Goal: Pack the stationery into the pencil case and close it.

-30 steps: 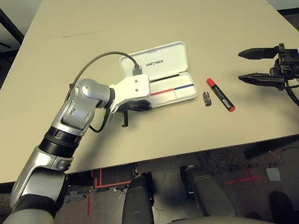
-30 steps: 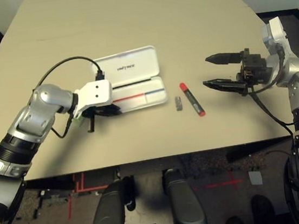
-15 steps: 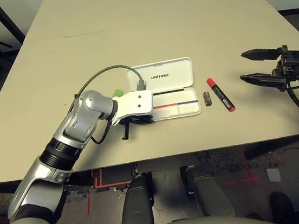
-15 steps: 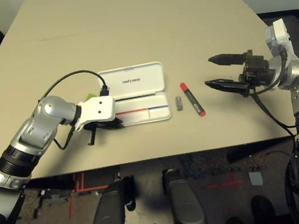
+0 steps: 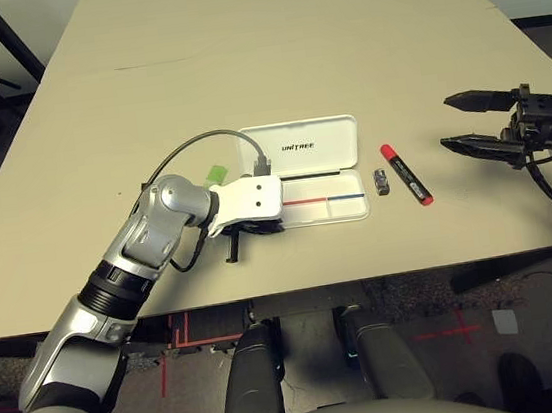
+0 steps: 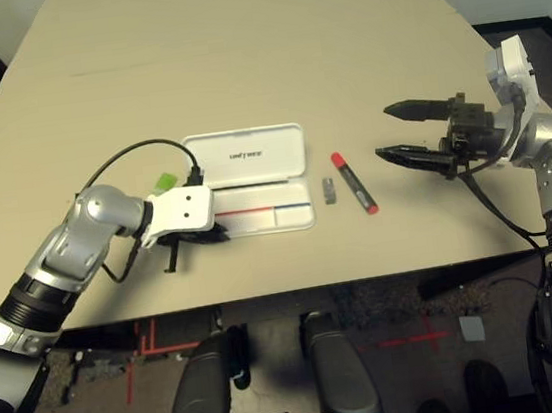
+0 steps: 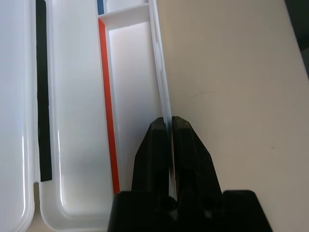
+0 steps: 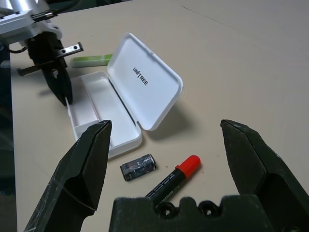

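Left claw [image 7: 169, 126]: fingers pressed together, pinching the near rim of the pencil case [image 5: 326, 200] at its left end, as the left wrist view shows.
Pencil case: open on the pale surface [image 5: 268, 56], tray toward the robot with a red and blue line inside, lid tipped up behind it; the tray looks empty.
Grey block [image 5: 382, 182]: on the surface just right of the case.
Red marker [image 5: 406, 174]: just right of the block, red cap farthest from the robot.
Right claw [image 5: 469, 120]: fingers spread wide, holding nothing, hovering well right of the marker.
Green stick [image 5: 216, 175]: flat on the surface behind the left wrist, near the case's left end.
Step in hand: pulling the case toward the robot and setting it straight.
Doing it well: keep the rim pinch firm and low so the tray comes along; bring the right claw down squarely across the marker's middle.
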